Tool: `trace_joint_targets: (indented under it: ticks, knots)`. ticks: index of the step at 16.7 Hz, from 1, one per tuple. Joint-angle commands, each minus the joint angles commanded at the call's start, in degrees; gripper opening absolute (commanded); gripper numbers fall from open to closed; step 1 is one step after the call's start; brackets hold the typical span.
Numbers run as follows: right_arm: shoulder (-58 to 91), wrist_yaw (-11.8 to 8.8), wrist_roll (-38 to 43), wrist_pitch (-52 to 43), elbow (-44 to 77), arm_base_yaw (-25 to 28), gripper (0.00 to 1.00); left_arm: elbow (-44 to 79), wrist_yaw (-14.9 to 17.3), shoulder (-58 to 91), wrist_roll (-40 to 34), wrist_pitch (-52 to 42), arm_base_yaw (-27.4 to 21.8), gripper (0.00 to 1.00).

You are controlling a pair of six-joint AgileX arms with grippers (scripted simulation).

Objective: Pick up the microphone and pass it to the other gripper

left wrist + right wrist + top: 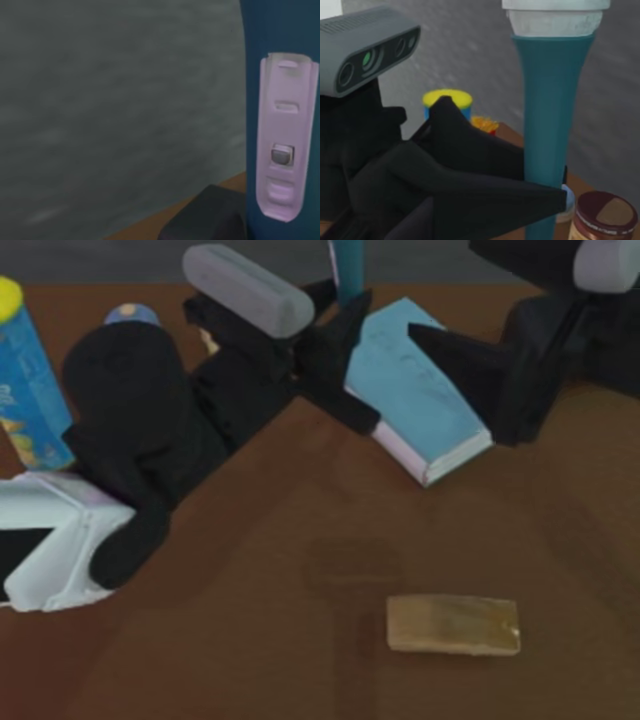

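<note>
The microphone (552, 115) stands upright above the table, white-grey head on top and teal handle below. In the top view only its teal handle (348, 265) shows, at the back edge. My left gripper (345, 340), with a grey capsule on top, is shut on the lower handle. Its black fingers (470, 165) clamp the handle in the right wrist view. The left wrist view shows the handle (280, 50) very close, with its white switch panel (286, 150). My right gripper (455, 380) hovers to the right over the book, fingers spread and pointing at the microphone, a little apart from it.
A light-blue book (420, 390) lies at the back middle. A blue yellow-capped can (25, 380) stands far left, with the white part of my left arm below it. A tan block (455, 625) lies at the front. A brown-lidded jar (605, 215) stands near the microphone.
</note>
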Motion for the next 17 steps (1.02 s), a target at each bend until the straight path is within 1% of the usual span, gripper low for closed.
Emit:
trace_joint_targets:
  ticks: [4, 7, 9, 14, 16, 17]
  knots:
    - [0.34, -0.18, -0.02, 0.11, 0.21, 0.10, 1.00, 0.00, 0.00, 0.00, 0.00, 0.00, 0.00, 0.00]
    - [1.09, 0.38, 0.03, 0.19, 0.89, 0.44, 1.00, 0.00, 0.00, 0.00, 0.00, 0.00, 0.00, 0.00]
    - [4.44, 1.96, 0.08, 0.78, 3.85, 2.18, 1.00, 0.00, 0.00, 0.00, 0.00, 0.00, 0.00, 0.00]
    - [16.36, 8.08, 0.28, 2.48, 13.76, 8.09, 1.00, 0.00, 0.00, 0.00, 0.00, 0.00, 0.00, 0.00]
    - [19.06, 9.69, 0.34, 2.83, 16.22, 9.67, 1.00, 0.00, 0.00, 0.00, 0.00, 0.00, 0.00, 0.00]
    - [19.50, 9.98, 0.36, 2.89, 16.65, 9.96, 1.00, 0.00, 0.00, 0.00, 0.00, 0.00, 0.00, 0.00]
